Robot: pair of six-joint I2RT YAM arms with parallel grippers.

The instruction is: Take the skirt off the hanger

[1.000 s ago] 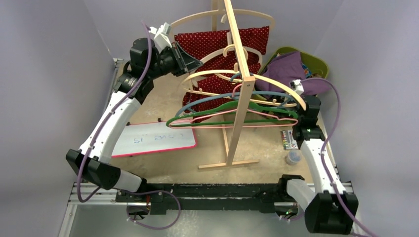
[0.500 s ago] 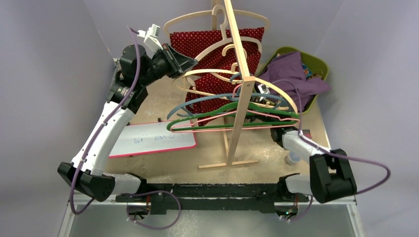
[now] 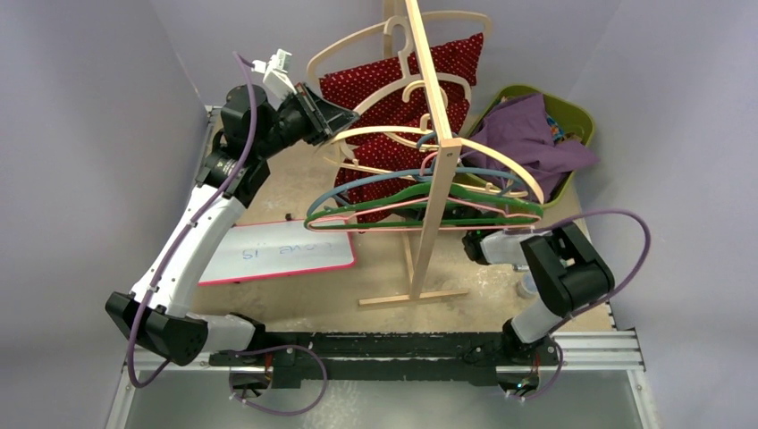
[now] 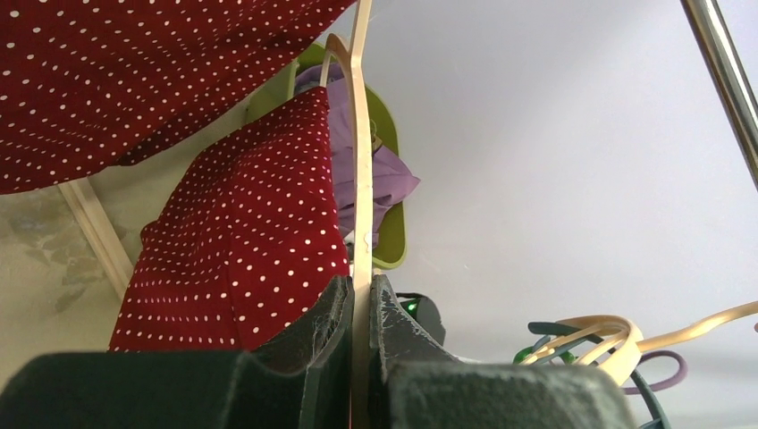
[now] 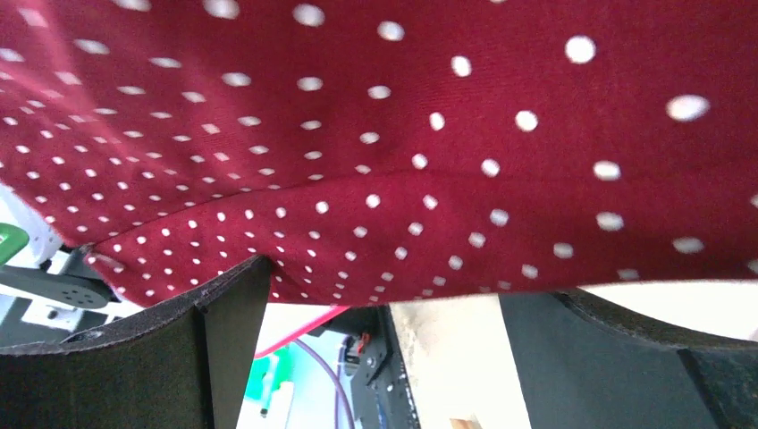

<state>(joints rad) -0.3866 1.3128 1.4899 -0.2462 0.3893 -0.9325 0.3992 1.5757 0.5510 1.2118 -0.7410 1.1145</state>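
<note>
The skirt (image 3: 393, 98) is dark red with white dots and hangs on a pale wooden hanger (image 3: 357, 46) at the top of the rack. My left gripper (image 3: 329, 114) is shut on that hanger's left arm. In the left wrist view the thin wooden hanger (image 4: 361, 134) runs up from between the pressed jaws of the left gripper (image 4: 360, 290), with the skirt (image 4: 241, 259) to its left. My right gripper (image 3: 475, 246) is low under the coloured hangers and open. In the right wrist view the skirt (image 5: 402, 134) hem hangs just above the wide-apart jaws of the right gripper (image 5: 384, 299).
A wooden rack (image 3: 431, 179) stands mid-table and carries several blue, green, pink and wooden hangers (image 3: 420, 201). A green basket (image 3: 572, 116) of purple clothes sits at the back right. A whiteboard (image 3: 277, 255) lies on the left and a small bottle (image 3: 529, 286) by the right arm.
The right arm has swung from beside the basket down and left, under the hangers, to below the skirt's hem. The left gripper has tilted the held hanger and skirt up slightly.
</note>
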